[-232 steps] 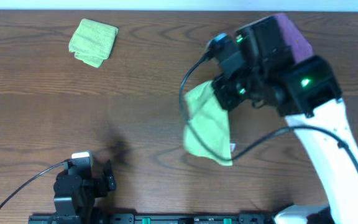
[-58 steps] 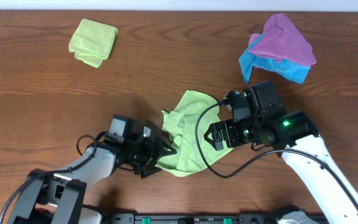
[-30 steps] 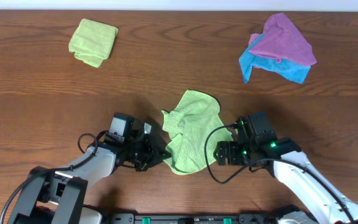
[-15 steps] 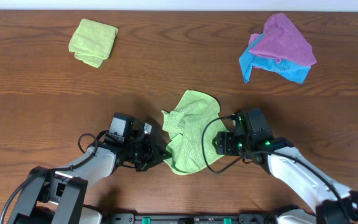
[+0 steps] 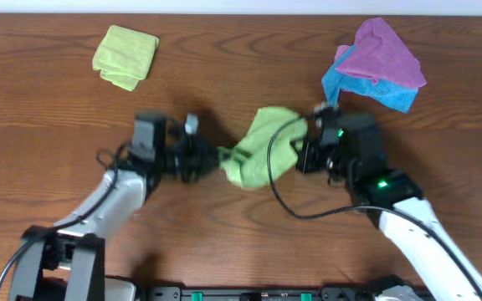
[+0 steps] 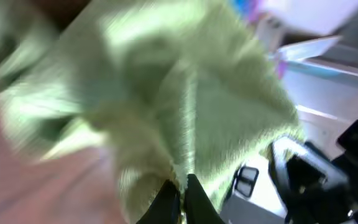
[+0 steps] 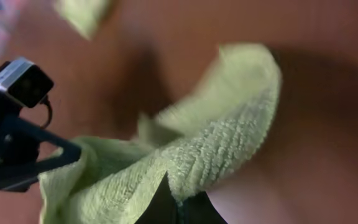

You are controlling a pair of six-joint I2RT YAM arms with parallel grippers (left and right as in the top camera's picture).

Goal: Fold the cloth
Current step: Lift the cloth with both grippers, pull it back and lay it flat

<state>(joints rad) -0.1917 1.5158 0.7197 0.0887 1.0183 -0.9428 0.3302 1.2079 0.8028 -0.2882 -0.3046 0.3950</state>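
Note:
The lime-green cloth [image 5: 258,155] hangs bunched and lifted between my two grippers over the middle of the table. On its left edge my left gripper [image 5: 217,157] is shut; the left wrist view shows the dark fingertips [image 6: 169,196] pinching a fold of the cloth [image 6: 185,99], which fills that view. My right gripper [image 5: 298,155] is shut on the right edge. In the right wrist view its jaws [image 7: 178,202] clamp the terry edge of the cloth [image 7: 222,143]. No white tag shows.
A small folded lime-green pad [image 5: 125,56] lies at the back left. A purple cloth [image 5: 383,52] sits on a blue cloth [image 5: 379,92] at the back right. A black cable [image 5: 283,188] loops over the right arm.
The right gripper has closed on the cloth's right edge. Both arms moved away from the front edge and raised the cloth, which has bunched up between them.

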